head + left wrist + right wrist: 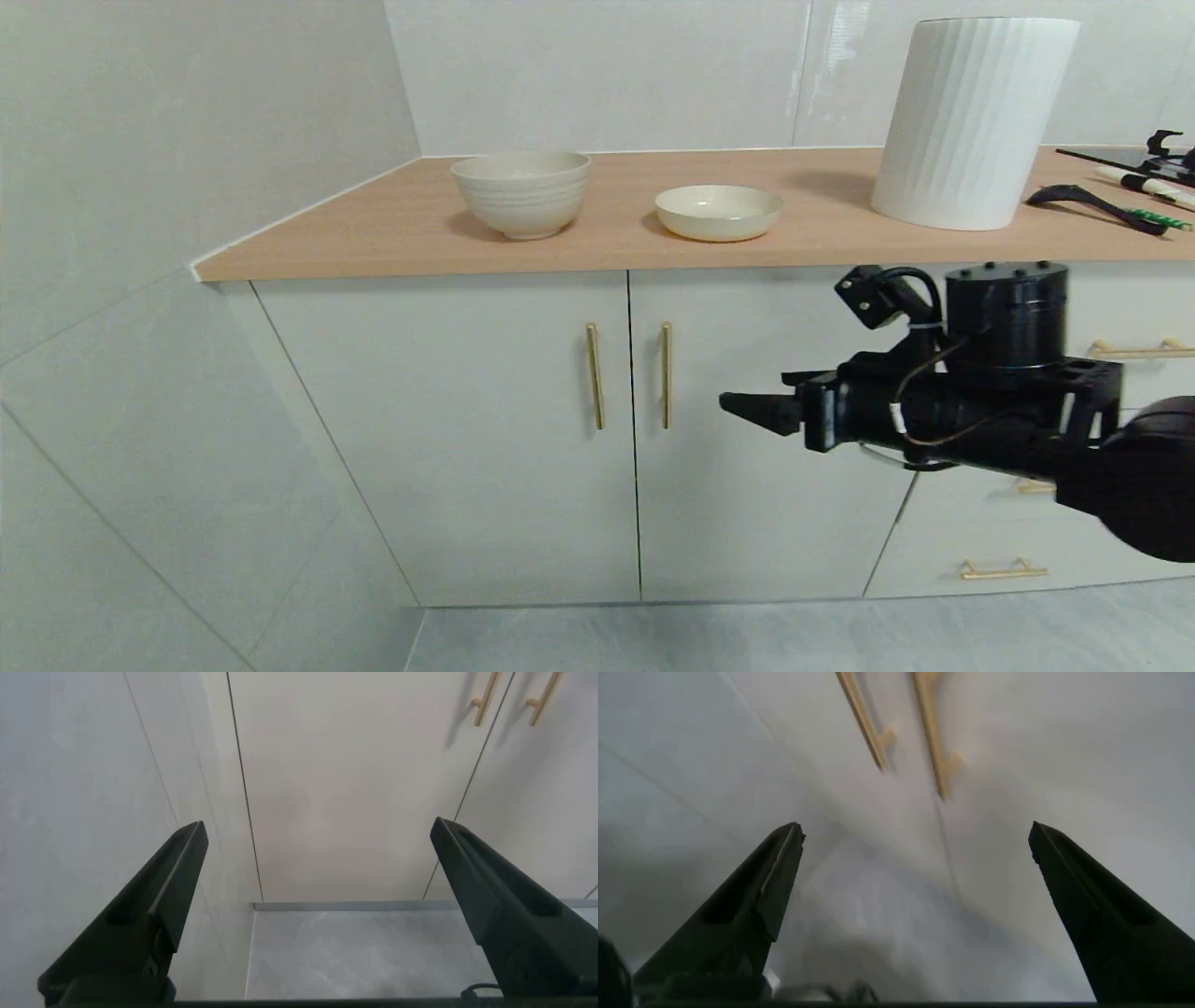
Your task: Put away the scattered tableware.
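Hanging in front of the cabinet doors [448, 439], the right gripper [747, 408] has its fingers spread wide and holds nothing. Two brass handles [594, 375] lie just ahead of its tips. The left gripper [318, 826] is spread just as wide and is also empty, facing a door low down near the floor. The tableware sits on the counter [373, 233], all of it higher than the right gripper. A deep ribbed bowl [521, 194] is up and well ahead of the tips, and a shallow dish [718, 211] is almost straight above them. A dark spoon [1092, 203] lies up and back toward the wrist, beyond a tall white cylinder [971, 121]. Bowl and dish look like glazed ceramic, so they are probably stiff, smooth, fairly slippery and breakable if knocked. The rim seems the best hold, with one finger inside and one outside. The bowl's tall wall offers more to pinch than the low dish does. Both stand upright with mouths facing up, and being round they have no long axis. The spoon lies flat, its length running roughly along the counter's front edge, thicker end nearest the cylinder.
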